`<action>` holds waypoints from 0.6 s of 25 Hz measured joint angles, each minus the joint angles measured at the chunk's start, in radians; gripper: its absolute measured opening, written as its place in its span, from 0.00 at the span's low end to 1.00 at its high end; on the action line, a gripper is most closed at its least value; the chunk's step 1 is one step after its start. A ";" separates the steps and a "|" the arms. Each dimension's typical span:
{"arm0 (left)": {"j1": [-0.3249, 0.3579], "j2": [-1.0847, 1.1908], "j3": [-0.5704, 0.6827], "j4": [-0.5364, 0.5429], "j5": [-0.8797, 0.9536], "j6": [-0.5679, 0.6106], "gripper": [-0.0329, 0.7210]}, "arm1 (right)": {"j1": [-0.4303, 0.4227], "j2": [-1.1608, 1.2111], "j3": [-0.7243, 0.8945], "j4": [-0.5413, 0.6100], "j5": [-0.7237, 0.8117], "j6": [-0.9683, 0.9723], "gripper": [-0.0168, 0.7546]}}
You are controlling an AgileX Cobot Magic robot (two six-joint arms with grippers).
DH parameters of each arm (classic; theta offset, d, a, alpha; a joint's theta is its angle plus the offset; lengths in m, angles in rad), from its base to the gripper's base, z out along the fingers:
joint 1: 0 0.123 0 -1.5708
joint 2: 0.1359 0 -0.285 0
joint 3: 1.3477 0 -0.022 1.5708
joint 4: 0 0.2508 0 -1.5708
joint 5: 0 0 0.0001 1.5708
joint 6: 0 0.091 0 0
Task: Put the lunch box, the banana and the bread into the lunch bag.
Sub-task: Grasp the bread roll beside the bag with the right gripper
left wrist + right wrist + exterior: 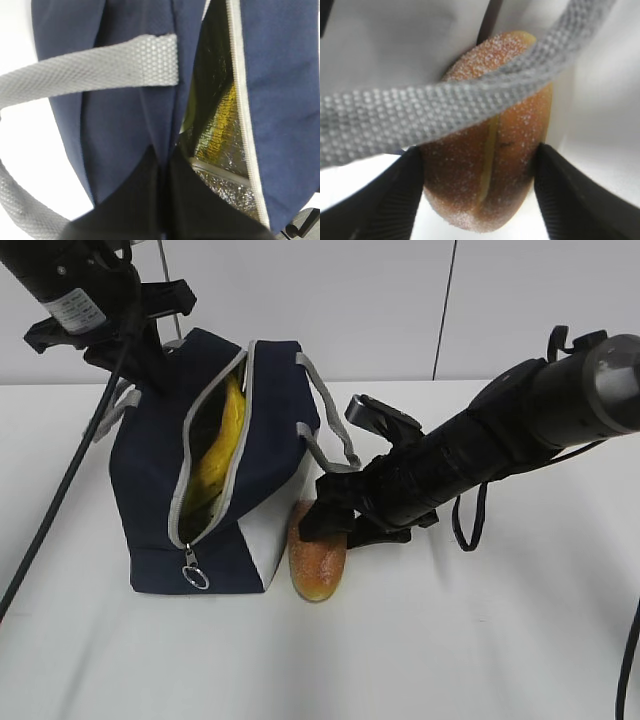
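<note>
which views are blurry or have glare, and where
Exterior view: sharp, evenly lit, with a soft shadow under the golden-brown crusty bread roll. Left wrist view: navy-blue fabric lunch bag slightly soft, its silver foil lining glinting. Right wrist view: grey woven strap blurred, right end effector fingers dark and unfocused.

The lunch bag (150, 500) lies on the table (480, 640) at left with the banana (215, 465) inside its unzipped opening, the bread (318, 558) lies just right of it against its side panel, and a strap (445, 110) crosses before the bread.
</note>
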 joint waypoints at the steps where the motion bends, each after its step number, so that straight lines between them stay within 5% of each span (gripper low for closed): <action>1: 0.000 0.000 0.000 0.000 0.000 0.000 0.04 | 0.000 0.000 -0.002 0.000 0.000 0.000 0.66; 5: 0.000 0.000 0.000 0.000 0.000 0.000 0.04 | 0.000 0.000 -0.002 -0.002 0.004 0.000 0.55; 15: 0.000 0.000 0.000 0.000 0.000 0.000 0.04 | -0.002 -0.006 -0.002 -0.093 0.028 0.046 0.54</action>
